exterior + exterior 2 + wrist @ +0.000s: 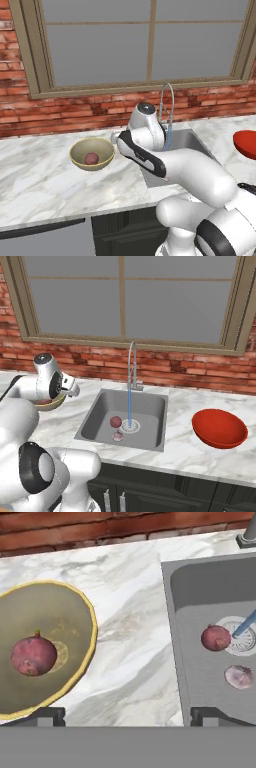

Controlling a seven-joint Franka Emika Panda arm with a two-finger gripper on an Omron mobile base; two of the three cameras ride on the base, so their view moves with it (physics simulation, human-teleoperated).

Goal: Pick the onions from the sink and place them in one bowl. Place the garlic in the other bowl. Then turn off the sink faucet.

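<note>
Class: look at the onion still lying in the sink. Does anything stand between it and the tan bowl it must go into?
Nothing visible does. Bare marble counter separates the sink, holding the onion, from the tan bowl.

**One onion bowled, one still in the sink**

A reddish-purple onion (33,655) sits in the middle of the yellowish-tan bowl (87,619) at the frame's left. The second onion (215,637) lies on the grey sink (200,577) floor beside the drain — the pale garlic (239,676) just below it. Water runs from the faucet (132,363). The red bowl (219,428) stands at right.
</note>
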